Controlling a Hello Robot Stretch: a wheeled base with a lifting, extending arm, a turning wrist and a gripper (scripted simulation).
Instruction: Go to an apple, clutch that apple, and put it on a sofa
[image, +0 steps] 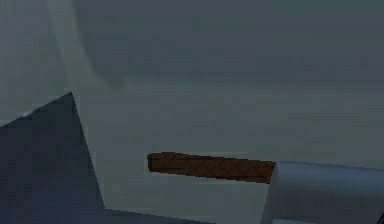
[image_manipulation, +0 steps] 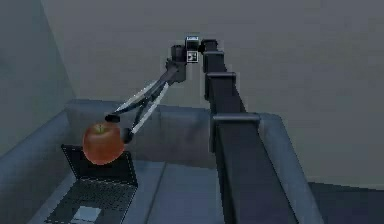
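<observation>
A red-orange apple (image_manipulation: 100, 143) hangs at the far end of my gripper (image_manipulation: 121, 128), above the seat of a grey-blue sofa (image_manipulation: 190, 135). The gripper holds the apple. The apple's lower part overlaps the top edge of an open laptop (image_manipulation: 92, 188) that lies on the sofa seat. The dark arm bar (image_manipulation: 235, 130) rises from the bottom edge of the arm side view and crosses the sofa's backrest on the right.
A plain grey wall stands behind the sofa. In the forward view a brown wooden bar (image: 210, 167) lies low in the middle, a grey padded sofa part (image: 330, 190) sits at the bottom right, and a dark blue-grey block (image: 45, 165) fills the bottom left.
</observation>
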